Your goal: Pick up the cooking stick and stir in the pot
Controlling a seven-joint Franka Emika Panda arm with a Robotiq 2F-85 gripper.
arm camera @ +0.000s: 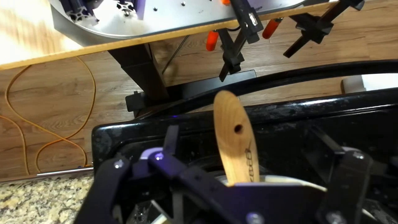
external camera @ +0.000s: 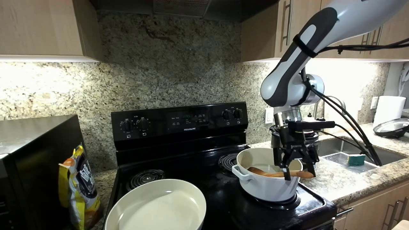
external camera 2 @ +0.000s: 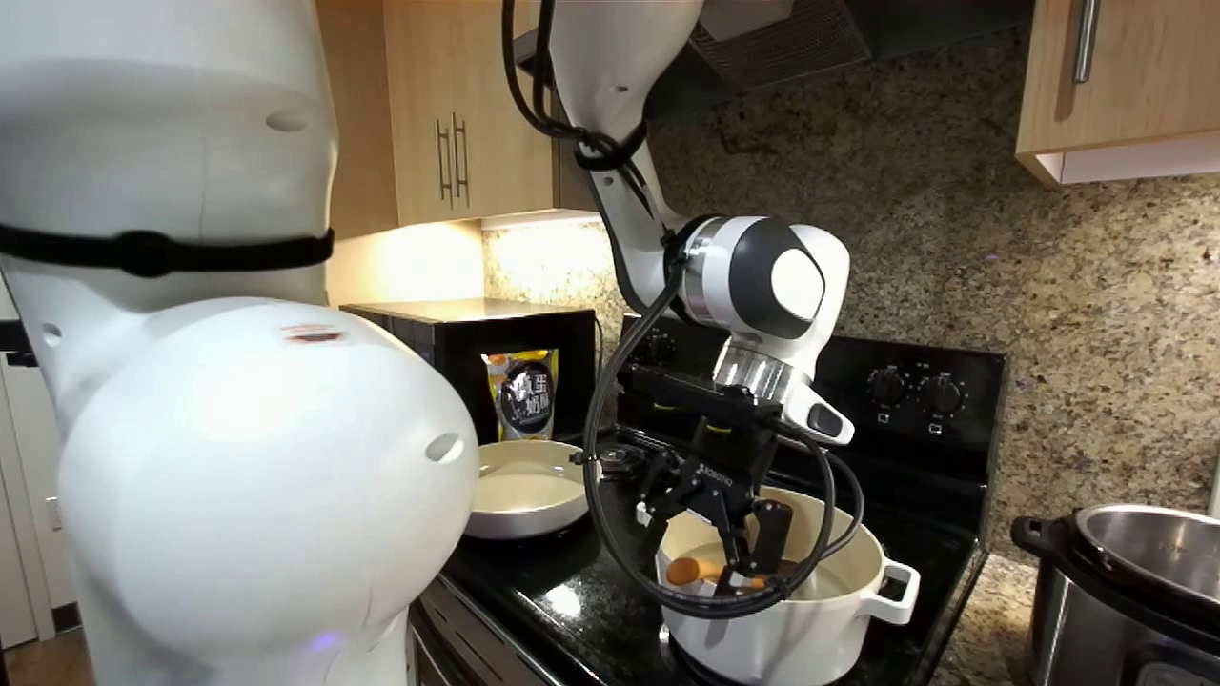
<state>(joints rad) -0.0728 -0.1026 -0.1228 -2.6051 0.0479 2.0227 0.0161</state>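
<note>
The white pot [external camera: 265,189] stands on a burner at the right of the stove; it also shows in an exterior view [external camera 2: 791,638], and part of its rim [arm camera: 289,179] shows in the wrist view. The light-brown wooden cooking stick [external camera: 275,174] leans in the pot, its handle over the rim. Its handle end also shows in an exterior view [external camera 2: 688,571] and, with a hole, in the wrist view [arm camera: 234,137]. My gripper [external camera: 299,174] is open and low over the pot's rim, its fingers on either side of the handle and apart from it in the wrist view [arm camera: 247,140].
A wide cream pan [external camera: 159,204] sits at the stove's front left. A steel pot [external camera 2: 1077,600] stands on the counter beside the stove. A sink with a green sponge [external camera: 356,160] lies farther along. A snack bag [external camera: 83,188] leans by a black microwave [external camera: 35,172]. Cables hang from the arm.
</note>
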